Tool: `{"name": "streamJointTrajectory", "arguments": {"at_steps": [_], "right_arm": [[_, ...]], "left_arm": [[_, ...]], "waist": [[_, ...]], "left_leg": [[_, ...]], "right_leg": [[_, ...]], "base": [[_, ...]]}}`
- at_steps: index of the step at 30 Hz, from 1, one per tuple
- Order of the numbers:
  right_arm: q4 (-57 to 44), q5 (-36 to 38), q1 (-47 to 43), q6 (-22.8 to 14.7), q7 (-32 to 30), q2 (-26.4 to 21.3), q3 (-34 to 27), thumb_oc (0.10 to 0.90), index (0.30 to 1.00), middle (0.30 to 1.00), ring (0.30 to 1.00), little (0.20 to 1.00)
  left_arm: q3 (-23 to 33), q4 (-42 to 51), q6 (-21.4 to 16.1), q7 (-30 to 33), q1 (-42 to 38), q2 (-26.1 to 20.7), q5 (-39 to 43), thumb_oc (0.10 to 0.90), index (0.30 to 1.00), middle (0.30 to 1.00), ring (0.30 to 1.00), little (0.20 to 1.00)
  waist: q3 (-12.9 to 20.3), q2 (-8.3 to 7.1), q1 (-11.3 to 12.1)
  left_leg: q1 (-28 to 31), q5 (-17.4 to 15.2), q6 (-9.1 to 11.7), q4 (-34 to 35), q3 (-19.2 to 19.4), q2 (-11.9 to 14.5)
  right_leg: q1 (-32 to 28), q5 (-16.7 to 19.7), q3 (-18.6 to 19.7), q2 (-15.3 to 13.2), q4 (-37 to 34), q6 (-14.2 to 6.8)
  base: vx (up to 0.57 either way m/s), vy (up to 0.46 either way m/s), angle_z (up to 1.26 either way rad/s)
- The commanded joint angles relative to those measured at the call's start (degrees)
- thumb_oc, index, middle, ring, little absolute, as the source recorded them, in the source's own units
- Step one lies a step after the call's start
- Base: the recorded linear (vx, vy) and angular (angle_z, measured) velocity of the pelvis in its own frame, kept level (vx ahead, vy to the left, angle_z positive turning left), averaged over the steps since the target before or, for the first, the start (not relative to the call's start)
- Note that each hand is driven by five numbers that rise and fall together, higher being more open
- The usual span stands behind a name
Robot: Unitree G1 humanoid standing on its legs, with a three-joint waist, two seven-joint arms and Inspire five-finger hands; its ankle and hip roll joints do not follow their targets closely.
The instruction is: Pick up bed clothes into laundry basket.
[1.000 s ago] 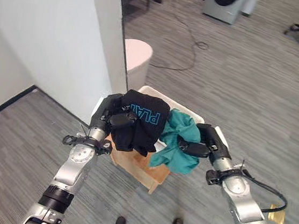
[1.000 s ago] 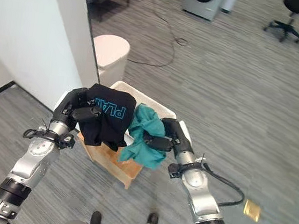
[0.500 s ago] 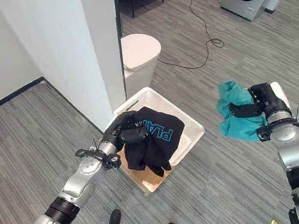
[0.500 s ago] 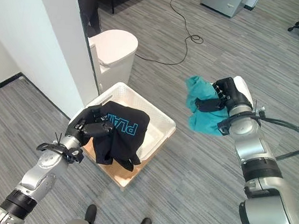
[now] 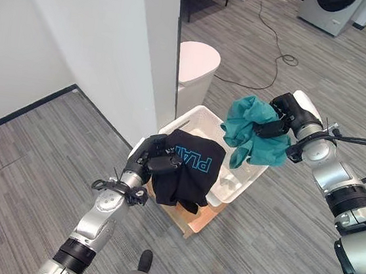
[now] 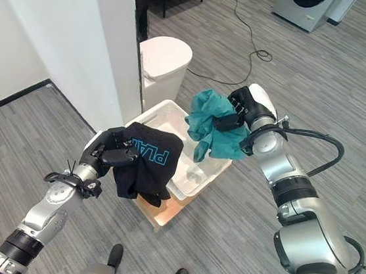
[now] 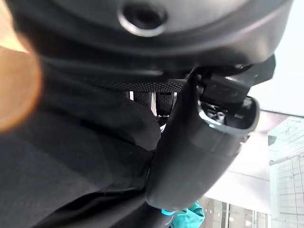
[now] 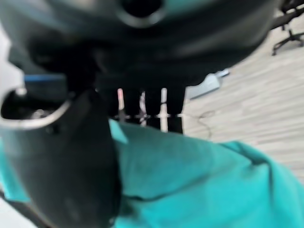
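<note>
Over the white basket (image 5: pixel 231 182), teal cloth (image 5: pixel 250 128) in clenched right hand (image 5: pixel 284 115), black shirt (image 5: pixel 189 167) in clenched left hand (image 5: pixel 150 160).

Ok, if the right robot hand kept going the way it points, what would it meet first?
Beyond the teal cloth it grips, the right robot hand probably meets the pale bin or the wall; depth is unclear.

Two garments (image 5: pixel 189 171), one white basket (image 5: pixel 248 174), one bin (image 5: pixel 197 62), perhaps one wooden stand (image 5: pixel 190 218)
</note>
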State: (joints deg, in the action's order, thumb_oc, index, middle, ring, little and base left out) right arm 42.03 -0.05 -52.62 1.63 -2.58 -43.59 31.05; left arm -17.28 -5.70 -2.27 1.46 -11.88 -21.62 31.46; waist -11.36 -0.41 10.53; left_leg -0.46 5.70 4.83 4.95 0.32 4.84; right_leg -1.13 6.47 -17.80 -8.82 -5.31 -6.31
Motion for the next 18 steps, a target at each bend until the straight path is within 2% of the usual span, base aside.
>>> {"name": "streamJointTrajectory", "arguments": {"at_steps": [1,14,15,18], "right_arm": [[0.89,-3.84,-15.08,-3.64,-2.85,0.38,3.90,0.400,0.300,0.300,0.300,0.300],[14.52,-8.38,-14.87,-2.18,-0.59,8.55,7.80,0.405,0.307,0.307,0.307,0.307],[16.90,-7.86,-15.23,-2.25,2.40,9.60,9.57,0.800,0.900,0.900,0.900,0.900],[16.92,-7.77,-15.78,-2.26,3.20,9.79,10.48,0.800,0.900,0.900,0.900,0.900]], "left_arm": [[0.16,7.58,-8.38,-0.01,-5.74,-0.64,1.58,0.400,0.300,0.300,0.300,0.300],[-1.20,8.07,-7.99,0.46,-7.00,0.38,2.12,0.400,0.300,0.300,0.300,0.300],[-1.39,7.87,-7.96,0.14,-7.63,0.26,2.06,0.400,0.300,0.300,0.300,0.300],[-1.29,7.72,-7.97,0.14,-7.92,0.34,1.77,0.400,0.300,0.300,0.300,0.300]], "waist": [[4.07,-3.91,1.24],[1.47,-4.97,3.58],[1.05,-5.46,3.92],[0.96,-5.61,3.86]], "left_leg": [[-0.25,-2.13,2.02,-0.67,-1.34,-0.36],[-2.67,-1.66,1.43,-0.66,-2.74,-1.12],[-3.15,-1.55,1.43,-0.64,-3.00,-1.20],[-3.29,-1.49,1.47,-0.63,-3.02,-1.17]], "right_leg": [[-5.03,-5.06,-1.25,-1.68,0.31,-4.56],[-3.31,-4.12,-1.62,-2.30,0.31,-4.74],[-2.84,-3.94,-1.63,-2.30,0.31,-4.81],[-2.69,-3.90,-1.64,-2.26,0.31,-4.82]], "base": [[-0.01,0.042,0.11],[-0.03,0.019,0.03],[-0.04,0.020,0.02],[-0.01,0.005,0.01]]}}
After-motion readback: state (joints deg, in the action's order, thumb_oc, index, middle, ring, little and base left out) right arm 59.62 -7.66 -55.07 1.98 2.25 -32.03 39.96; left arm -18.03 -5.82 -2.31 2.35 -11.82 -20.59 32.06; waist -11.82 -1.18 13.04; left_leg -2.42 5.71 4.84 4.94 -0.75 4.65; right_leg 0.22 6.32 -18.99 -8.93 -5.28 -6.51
